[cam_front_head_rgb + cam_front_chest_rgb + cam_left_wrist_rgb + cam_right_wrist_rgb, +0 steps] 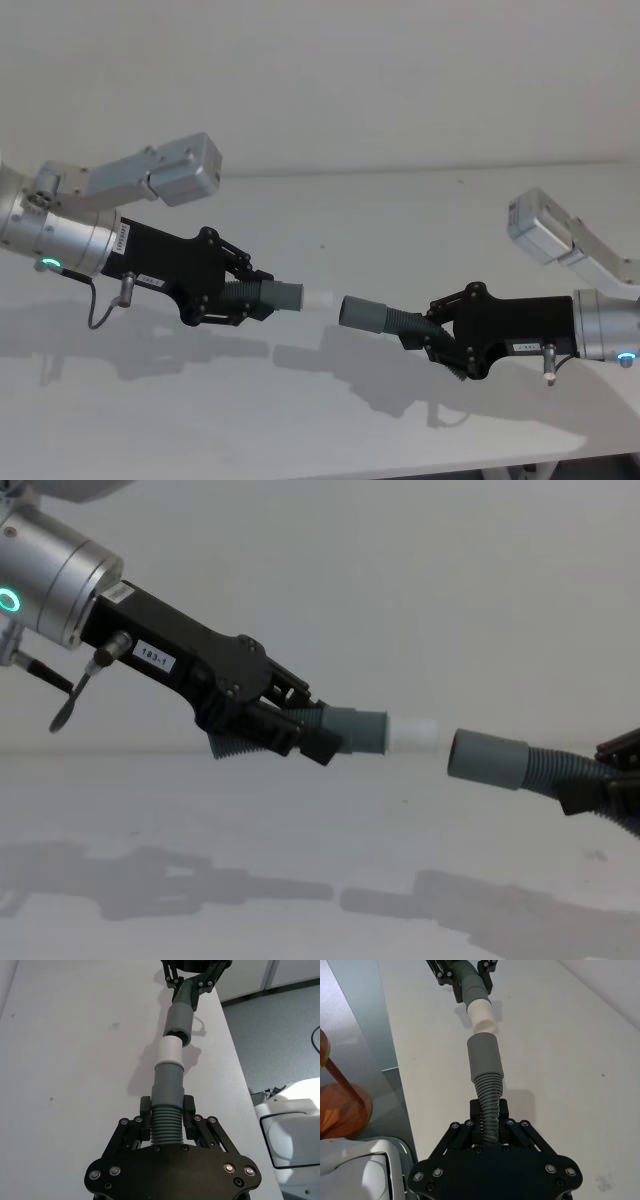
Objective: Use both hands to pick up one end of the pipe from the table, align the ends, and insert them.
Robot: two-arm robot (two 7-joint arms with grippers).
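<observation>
Both black grippers, left [262, 295] and right [432, 330], clench dark grey corrugated hose pieces above the white table [400, 210]. White tip [316, 299] faces grey socket cuff [361, 312] at 3 o'clock, apart; insertion remains.

A small open gap is left between the white tip [316, 298] held out by the left hand [250, 292] and the socket cuff [362, 312] held out by the right hand [438, 338], and nothing is seen standing in that gap. Both pipe pieces are held up off the counter [400, 220], so free air is left beneath them. The counter surface around the two hands is bare, with open passage on either side.
</observation>
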